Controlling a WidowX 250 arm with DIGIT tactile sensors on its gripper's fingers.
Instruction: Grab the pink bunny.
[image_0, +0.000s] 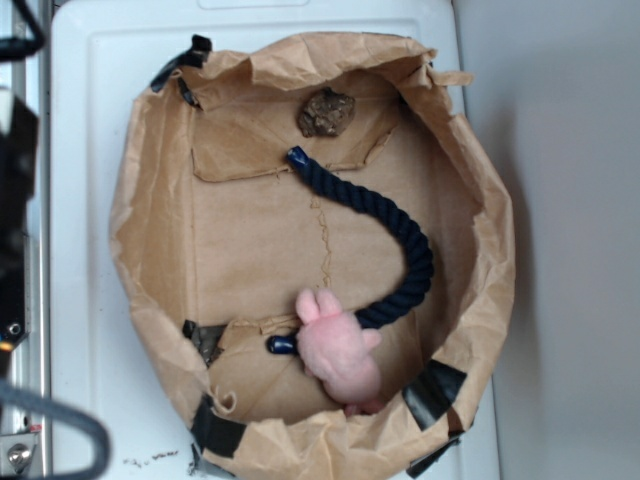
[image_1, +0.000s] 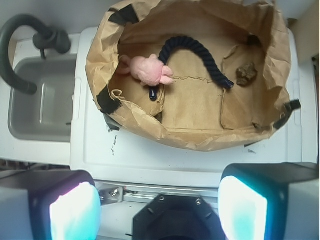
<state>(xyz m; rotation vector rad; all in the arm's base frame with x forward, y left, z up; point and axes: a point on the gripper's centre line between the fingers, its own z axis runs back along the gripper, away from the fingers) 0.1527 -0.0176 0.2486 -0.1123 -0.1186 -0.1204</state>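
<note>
The pink bunny (image_0: 338, 345) (image_1: 149, 70) lies inside a rolled-down brown paper bag (image_0: 150, 200) (image_1: 200, 135), near the bag's lower rim in the exterior view, resting on one end of a thick navy rope (image_0: 400, 235) (image_1: 192, 47). In the wrist view my gripper (image_1: 159, 212) stands wide open, its two pale pads (image_1: 74, 212) far apart with nothing between them. It hovers over my own base and the metal rail, well short of the bag and the bunny. The gripper itself is not seen in the exterior view.
A brown rock-like lump (image_0: 325, 111) (image_1: 246, 73) sits at the bag's far end. The bag rests on a white countertop (image_0: 85, 250) (image_1: 150, 160). A grey sink (image_1: 42, 110) with a dark curved faucet (image_1: 20, 45) lies to the left.
</note>
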